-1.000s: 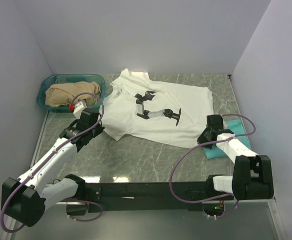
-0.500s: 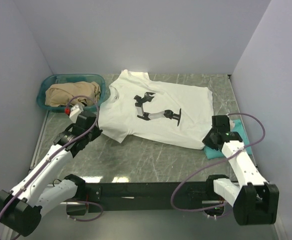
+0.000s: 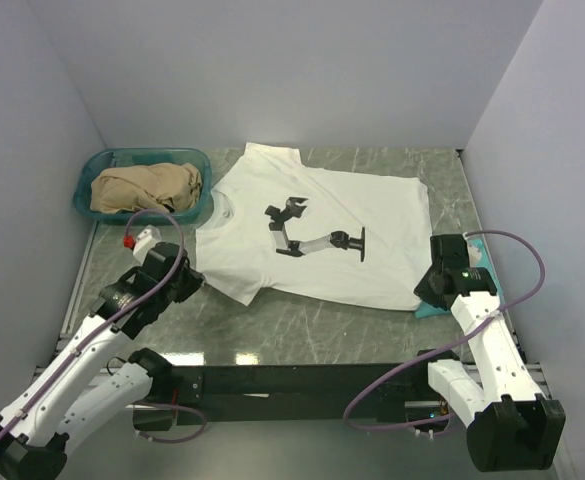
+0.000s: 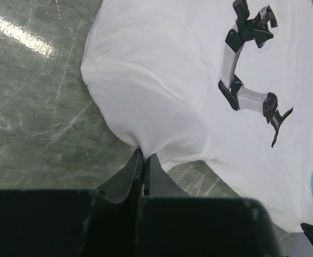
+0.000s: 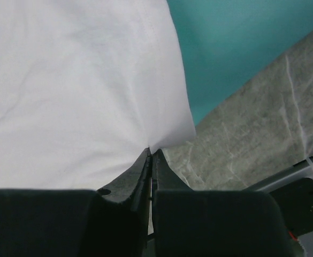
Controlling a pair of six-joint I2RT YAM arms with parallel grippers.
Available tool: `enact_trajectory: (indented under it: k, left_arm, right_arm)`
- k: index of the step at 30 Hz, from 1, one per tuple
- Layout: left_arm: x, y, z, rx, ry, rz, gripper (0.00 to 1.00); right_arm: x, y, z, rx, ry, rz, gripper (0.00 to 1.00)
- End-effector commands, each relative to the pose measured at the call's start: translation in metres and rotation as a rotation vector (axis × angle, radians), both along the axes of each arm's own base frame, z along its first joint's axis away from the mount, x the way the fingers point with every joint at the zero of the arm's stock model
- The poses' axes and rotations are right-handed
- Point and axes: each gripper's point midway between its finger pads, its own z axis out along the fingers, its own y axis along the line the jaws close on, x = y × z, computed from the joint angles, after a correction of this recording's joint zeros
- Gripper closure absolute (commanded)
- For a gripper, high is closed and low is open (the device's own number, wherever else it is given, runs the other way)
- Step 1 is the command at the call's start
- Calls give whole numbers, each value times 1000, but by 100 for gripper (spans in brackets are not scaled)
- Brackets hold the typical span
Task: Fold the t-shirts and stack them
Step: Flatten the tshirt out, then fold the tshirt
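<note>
Plain pale walls (image 3: 272, 70) close in three sides of a grey-green marbled table (image 3: 312, 320). A bright glare (image 3: 234, 357) sits on its glossy top, just behind the black front rail (image 3: 302, 380).

Bare bench (image 3: 312, 322) strip lying open along the near edge, white t-shirt (image 3: 322, 215) covering the middle, teal basket (image 3: 147, 153) of tan cloth (image 3: 147, 188) blocking the far-left corner, teal-green t-shirt (image 5: 236, 48) occupying the right edge, walls (image 3: 272, 70) closing in left, right and behind.
</note>
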Motion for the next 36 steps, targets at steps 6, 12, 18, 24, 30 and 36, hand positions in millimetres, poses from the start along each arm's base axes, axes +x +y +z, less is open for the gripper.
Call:
enact_trajectory:
  k: [6, 12, 18, 24, 30, 36]
  left_arm:
    - [22, -16, 4, 31, -32, -66, 99]
    - [71, -39, 32, 96, -141, -141, 99]
    - [121, -54, 57, 231, -227, -201, 99]
    - [164, -77, 64, 349, -269, -316, 99]
    - [205, -83, 58, 454, -248, -319, 99]
    - [242, -91, 43, 495, -231, -345, 99]
  right_arm:
    - [14, -9, 20, -48, -44, 6, 98]
    - [33, -7, 23, -48, -41, 32, 98]
    - [56, -10, 29, -42, -43, 40, 98]
    - [81, -16, 33, -40, -34, 43, 98]
    - [112, -24, 39, -34, -35, 37, 99]
    - [138, -22, 31, 5, -15, 45, 98]
